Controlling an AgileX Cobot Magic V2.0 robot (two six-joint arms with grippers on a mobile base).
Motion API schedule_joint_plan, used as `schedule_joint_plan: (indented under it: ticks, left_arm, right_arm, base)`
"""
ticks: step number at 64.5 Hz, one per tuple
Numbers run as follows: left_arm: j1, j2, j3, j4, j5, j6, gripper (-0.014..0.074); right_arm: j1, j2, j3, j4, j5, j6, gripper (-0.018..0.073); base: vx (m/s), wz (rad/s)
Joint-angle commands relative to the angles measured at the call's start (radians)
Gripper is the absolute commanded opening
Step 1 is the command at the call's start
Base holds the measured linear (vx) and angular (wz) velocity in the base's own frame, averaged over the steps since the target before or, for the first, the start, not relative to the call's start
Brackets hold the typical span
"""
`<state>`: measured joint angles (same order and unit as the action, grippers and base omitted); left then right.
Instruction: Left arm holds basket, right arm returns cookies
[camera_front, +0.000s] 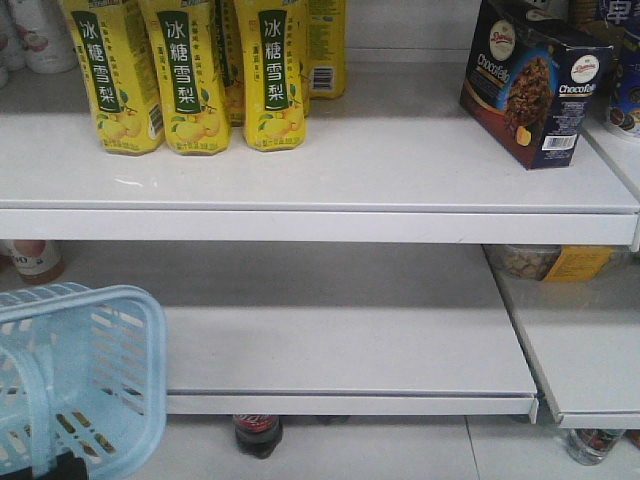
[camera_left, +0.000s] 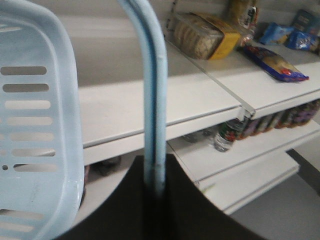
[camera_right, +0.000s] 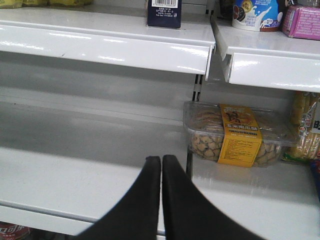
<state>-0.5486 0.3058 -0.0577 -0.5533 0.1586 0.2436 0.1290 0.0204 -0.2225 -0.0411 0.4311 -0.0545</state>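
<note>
The light blue basket hangs at the lower left of the front view. Its slotted wall fills the left of the left wrist view. My left gripper is shut on the basket's handle, which runs up between the jaws. The cookies carton stands on the upper shelf at the right, and its bottom edge shows at the top of the right wrist view. My right gripper is shut and empty, low in front of the middle shelf. Only the tip of my left gripper shows in the front view, at the lower left.
Several yellow drink cartons stand on the upper shelf at the left. A clear tub of snacks with a yellow label lies on the middle shelf to the right. A dark bottle stands below the middle shelf.
</note>
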Motion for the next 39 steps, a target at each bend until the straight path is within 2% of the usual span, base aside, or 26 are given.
schedule_joint_plan:
  ticks: [1,9,19,24,30,34,39]
  left_arm:
    - [0.084,-0.047,-0.019,0.055,-0.088,0.005,-0.0006]
    - [0.193,-0.105,0.007,0.112,-0.081,0.003,-0.0006]
    - [0.288,-0.202,0.057,0.253,-0.067,-0.035,-0.0006]
    - [0.321,-0.25,0.079,0.32,-0.067,-0.12,-0.0006]
    - [0.36,-0.31,0.103,0.403,-0.069,-0.265,-0.0006]
    - [0.374,-0.336,0.103,0.487,-0.059,-0.337,-0.0006]
    - [0.39,-0.336,0.103,0.597,-0.062,-0.388,-0.0006]
  right_arm:
    - [-0.006,0.02,-0.026,-0.001,-0.078,-0.006,-0.0008]
    - [-0.006,0.02,-0.026,-0.001,-0.078,-0.006,-0.0008]
    - [-0.006,0.02,-0.026,-0.001,-0.077,-0.006,-0.0008]
    - [-0.006,0.02,-0.026,-0.001,-0.077,-0.006,-0.0008]
    - [-0.006,0.02,-0.026,-0.001,-0.077,-0.006,-0.0008]
    - [-0.006,0.02,-0.026,-0.001,-0.077,-0.006,-0.0008]
    - [-0.006,0.02,-0.026,-0.001,-0.077,-0.006,-0.0008]
  base:
    - [0.0,0.0]
    - [0.0,0.0]
    - [0.0,0.0]
    - [0.0,0.0]
    - [0.0,0.0]
    - [0.0,0.0]
    - [0.0,0.0]
